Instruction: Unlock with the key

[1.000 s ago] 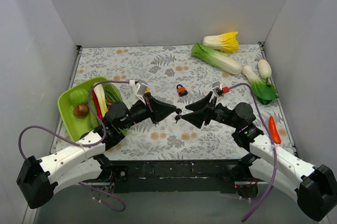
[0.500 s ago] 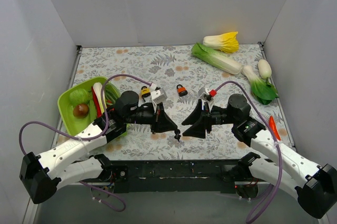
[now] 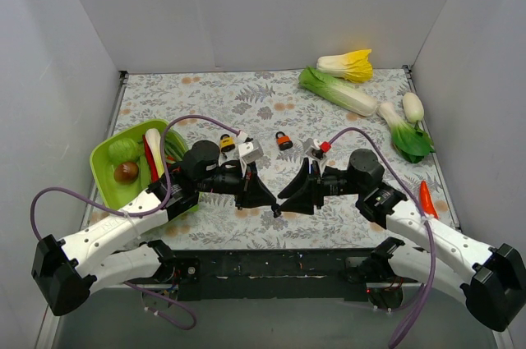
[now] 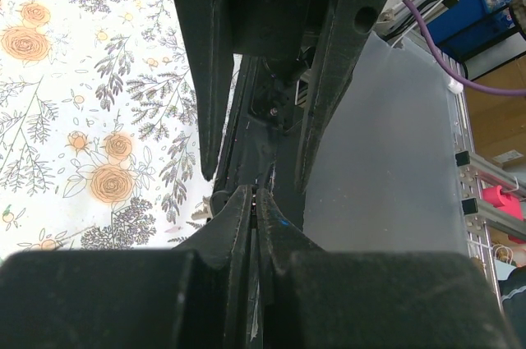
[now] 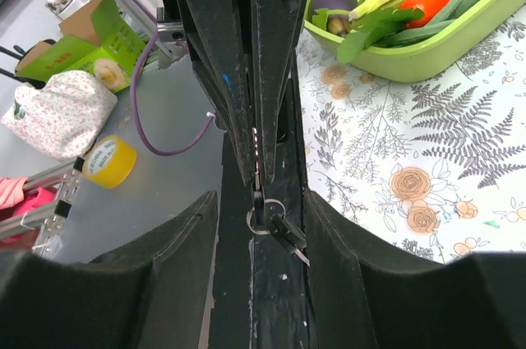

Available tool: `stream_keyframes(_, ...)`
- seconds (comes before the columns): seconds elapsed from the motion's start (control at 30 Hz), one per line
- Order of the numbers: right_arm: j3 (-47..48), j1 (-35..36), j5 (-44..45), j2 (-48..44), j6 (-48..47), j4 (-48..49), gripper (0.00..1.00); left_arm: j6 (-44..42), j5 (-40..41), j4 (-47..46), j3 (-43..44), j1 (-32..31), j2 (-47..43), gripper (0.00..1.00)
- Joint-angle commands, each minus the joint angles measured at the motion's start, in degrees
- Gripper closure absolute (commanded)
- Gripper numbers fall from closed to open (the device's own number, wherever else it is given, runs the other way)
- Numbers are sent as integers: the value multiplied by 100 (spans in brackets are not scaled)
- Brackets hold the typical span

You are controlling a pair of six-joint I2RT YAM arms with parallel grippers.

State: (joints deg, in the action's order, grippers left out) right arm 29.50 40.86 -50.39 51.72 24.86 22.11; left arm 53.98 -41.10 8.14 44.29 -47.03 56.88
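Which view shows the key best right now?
Right wrist: the key and its ring hang from the shut left gripper, close and sharp. Top external shows only a dark speck. Left wrist hides it between its own fingers.

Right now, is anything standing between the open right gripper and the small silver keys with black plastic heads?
Nothing visible does. The small silver keys hang from the shut left gripper, right in front of the open right gripper, with only free space between them.
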Motion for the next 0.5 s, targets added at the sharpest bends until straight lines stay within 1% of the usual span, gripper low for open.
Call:
stream_keyframes(0.0,65,194,135,145,115,514,48,-80,-38,-32,141,36,-63,100)
stream_keyframes(0.2,48,414,231,277,80,514,54,-159,41,21,158,79,-90,100)
stream_keyframes(0.47,21,546,354,364,141,663,70,-256,155,82,167,141,-151,100)
